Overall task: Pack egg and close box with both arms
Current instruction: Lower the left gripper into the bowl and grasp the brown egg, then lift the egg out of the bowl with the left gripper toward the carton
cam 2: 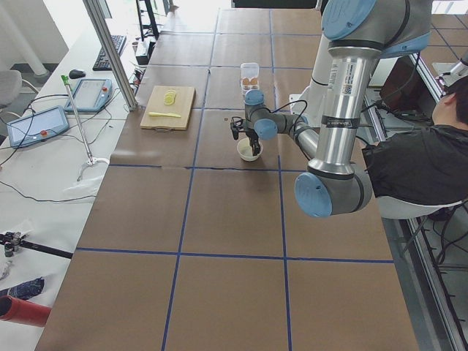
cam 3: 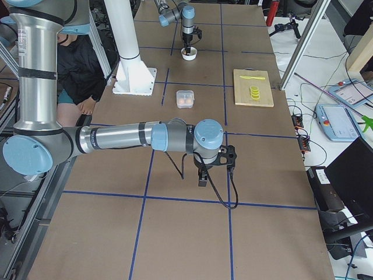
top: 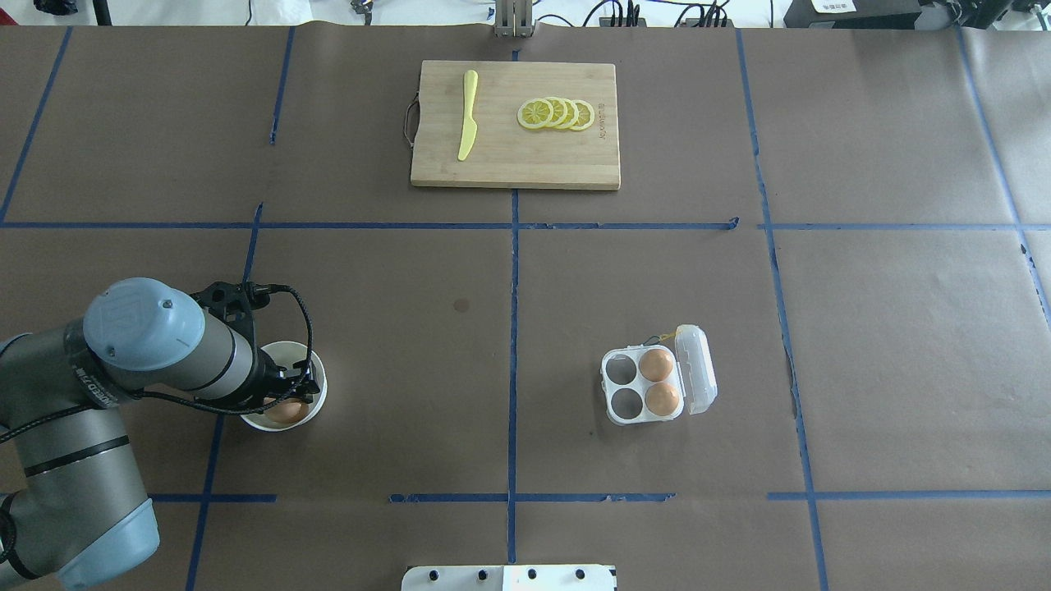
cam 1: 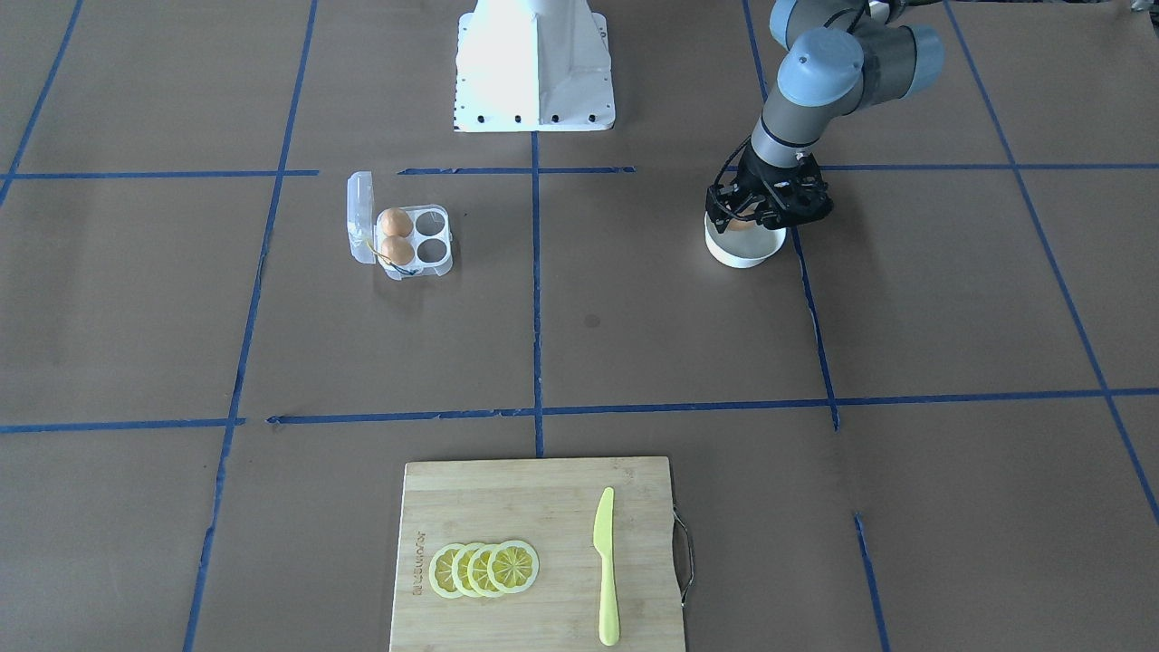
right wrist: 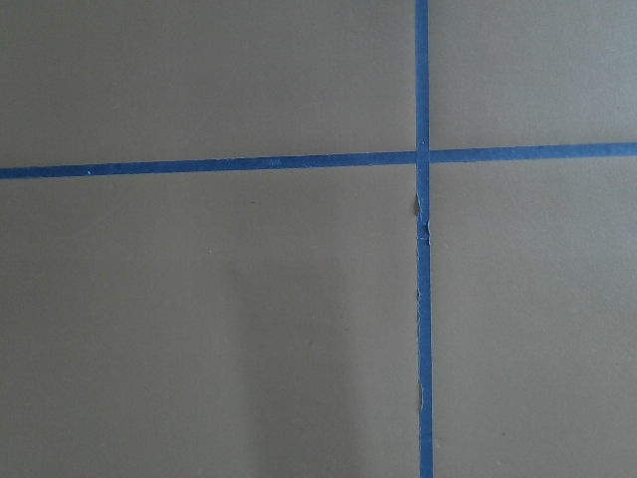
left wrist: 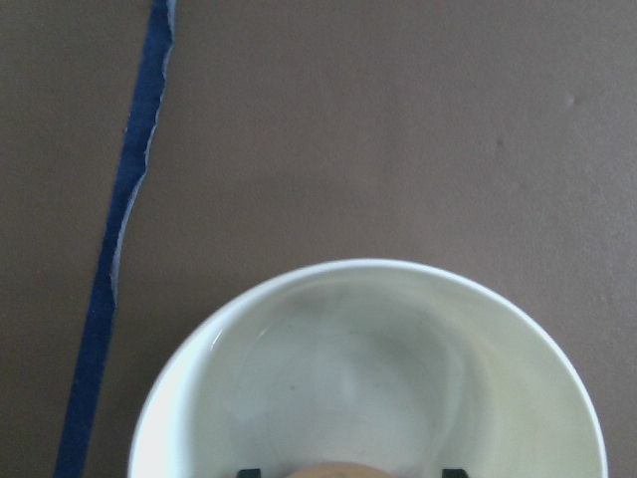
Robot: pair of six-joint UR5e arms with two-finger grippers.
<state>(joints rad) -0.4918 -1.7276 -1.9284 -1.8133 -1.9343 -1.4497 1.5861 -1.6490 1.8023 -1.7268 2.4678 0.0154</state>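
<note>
egg (top: pixel 286 410) on side, box (top: pixel 641 385) lid open rt

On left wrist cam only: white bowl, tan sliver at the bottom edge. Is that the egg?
Observer: Yes. Overhead shows one egg lying in the bowl, with the left tool directly over it.
Operator: Box state?
Observer: The box has two packed eggs in the cells next to its lid. The other two cells are empty and the lid is open.
Operator: Right arm?
Observer: The right tool hangs over brown paper near a tape crossing, away from the box. Cannot tell whether it is open or shut.
</note>
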